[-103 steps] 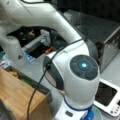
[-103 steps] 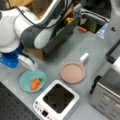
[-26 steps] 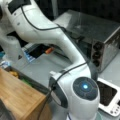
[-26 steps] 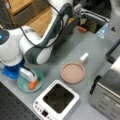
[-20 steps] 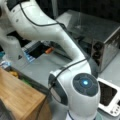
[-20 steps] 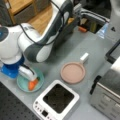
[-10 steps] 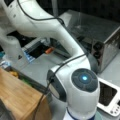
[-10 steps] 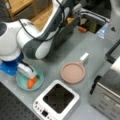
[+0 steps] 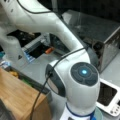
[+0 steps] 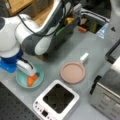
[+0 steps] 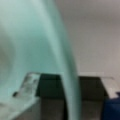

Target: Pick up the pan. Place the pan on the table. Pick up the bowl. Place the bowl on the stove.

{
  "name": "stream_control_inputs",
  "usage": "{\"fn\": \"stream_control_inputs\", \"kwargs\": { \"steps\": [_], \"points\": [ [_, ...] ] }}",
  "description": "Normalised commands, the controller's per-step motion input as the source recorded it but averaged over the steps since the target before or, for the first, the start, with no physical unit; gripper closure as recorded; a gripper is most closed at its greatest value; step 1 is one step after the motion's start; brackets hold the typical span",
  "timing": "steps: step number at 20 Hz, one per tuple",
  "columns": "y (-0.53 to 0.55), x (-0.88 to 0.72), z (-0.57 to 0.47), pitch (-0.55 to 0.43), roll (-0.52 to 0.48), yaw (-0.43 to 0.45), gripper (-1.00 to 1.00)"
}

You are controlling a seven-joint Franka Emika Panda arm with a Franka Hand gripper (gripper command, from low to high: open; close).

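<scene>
Gripper straddles the rim of the bowl (orange item inside) near the table's left edge, one finger either side; it pinches the rim. Pan sits mid-table, beside the bare stove.

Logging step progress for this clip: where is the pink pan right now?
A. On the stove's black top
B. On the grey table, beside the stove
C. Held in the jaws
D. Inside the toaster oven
B. In a front view the pan lies flat on the table, apart from the stove, while the gripper is down at the bowl.
</scene>
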Motion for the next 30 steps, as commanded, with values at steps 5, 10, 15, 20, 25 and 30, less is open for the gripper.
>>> {"fn": "stream_control_inputs", "kwargs": {
  "steps": [5,10,15,20,25,30],
  "points": [
    [0.17,0.08,0.24,0.127,-0.126,-0.054,1.0],
    [0.31,0.12,0.19,0.148,-0.136,-0.11,1.0],
    [0.4,0.13,0.17,0.146,-0.147,-0.117,1.0],
    [0.4,0.11,0.12,0.135,-0.143,-0.103,1.0],
    [0.35,0.05,0.08,0.129,-0.145,-0.12,1.0],
    [0.33,0.0,0.09,0.115,-0.142,-0.128,1.0]
  ]
}}
